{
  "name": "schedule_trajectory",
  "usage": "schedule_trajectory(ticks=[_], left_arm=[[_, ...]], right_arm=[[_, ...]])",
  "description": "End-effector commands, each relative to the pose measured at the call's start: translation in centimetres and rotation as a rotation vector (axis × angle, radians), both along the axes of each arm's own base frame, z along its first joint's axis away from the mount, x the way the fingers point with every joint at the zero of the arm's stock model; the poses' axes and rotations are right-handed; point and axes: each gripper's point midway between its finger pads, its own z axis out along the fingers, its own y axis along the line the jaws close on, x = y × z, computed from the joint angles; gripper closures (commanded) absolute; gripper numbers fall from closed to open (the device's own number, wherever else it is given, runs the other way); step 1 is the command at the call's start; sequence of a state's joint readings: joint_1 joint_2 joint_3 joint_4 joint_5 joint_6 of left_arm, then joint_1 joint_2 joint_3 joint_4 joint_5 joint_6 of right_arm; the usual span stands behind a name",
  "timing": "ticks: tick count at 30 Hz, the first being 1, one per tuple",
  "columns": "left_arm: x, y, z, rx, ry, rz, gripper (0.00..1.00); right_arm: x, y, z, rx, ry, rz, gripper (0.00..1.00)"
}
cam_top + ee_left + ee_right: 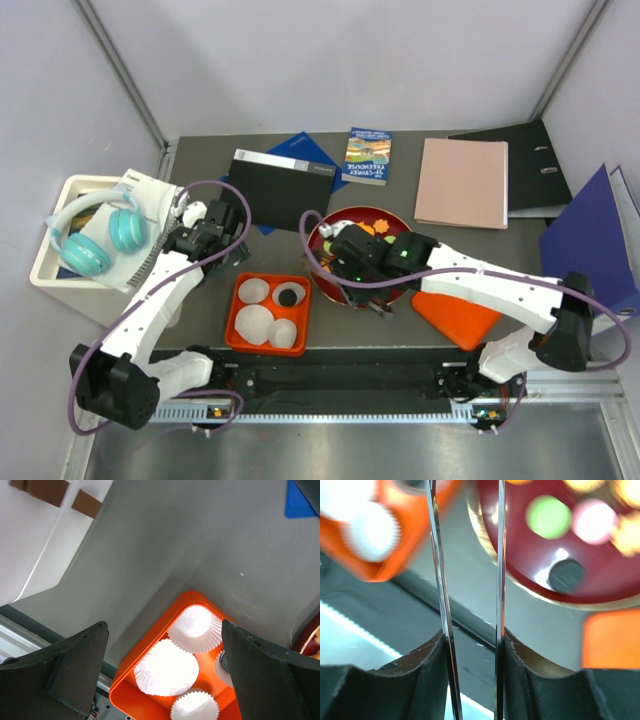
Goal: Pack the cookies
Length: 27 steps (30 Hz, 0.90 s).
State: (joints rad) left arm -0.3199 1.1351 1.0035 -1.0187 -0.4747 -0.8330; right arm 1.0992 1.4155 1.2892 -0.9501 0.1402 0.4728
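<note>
Glossy red bowl [600,585]; pleated white paper cups [166,667]; matt grey table [200,545].

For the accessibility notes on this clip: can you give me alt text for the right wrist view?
Two thin metal blades held in the right gripper run up the frame with a narrow gap between them, nothing visible in it. Behind, blurred, sits a dark red plate with green, pink and black cookies; an orange tray with a white paper cup lies left.

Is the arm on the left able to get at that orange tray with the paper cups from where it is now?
Probably yes. The left gripper hangs just beyond the orange tray with its jaws wide open, and part of the tray shows between them. The right gripper is off over the red bowl, so it seems out of the way.
</note>
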Motion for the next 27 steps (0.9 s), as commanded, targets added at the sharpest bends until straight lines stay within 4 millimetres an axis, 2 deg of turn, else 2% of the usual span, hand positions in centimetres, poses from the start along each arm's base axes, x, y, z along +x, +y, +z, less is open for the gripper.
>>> schedule_trajectory(ticks=[1, 4, 6, 10, 12, 27], left_arm=[[-0.1, 1.2, 1.1, 0.022, -0.041, 0.079, 0.01], [-0.7, 2.2, 1.3, 0.039, -0.039, 0.134, 0.01], [-0.9, 2.8, 1.8, 0.062, -0.053, 0.164, 0.01], [-1.4, 3.5, 2.2, 0.078, -0.059, 0.205, 0.01], [-1.5, 3.6, 2.2, 0.080, -0.057, 0.208, 0.01], [-1.5, 3.5, 1.9, 0.082, -0.048, 0.190, 0.01]], right_arm=[[-1.2, 5.9, 1.9, 0.083, -0.010, 0.155, 0.64], [-1.4, 8.0, 1.5, 0.095, 0.016, 0.197, 0.64], [-1.4, 9.3, 1.9, 0.119, 0.019, 0.222, 0.64], [-0.8, 10.9, 1.0, 0.100, 0.025, 0.251, 0.64], [-1.0, 11.8, 1.2, 0.122, 0.040, 0.279, 0.64], [-1.0, 14.5, -0.7, 0.102, 0.093, 0.342, 0.63]])
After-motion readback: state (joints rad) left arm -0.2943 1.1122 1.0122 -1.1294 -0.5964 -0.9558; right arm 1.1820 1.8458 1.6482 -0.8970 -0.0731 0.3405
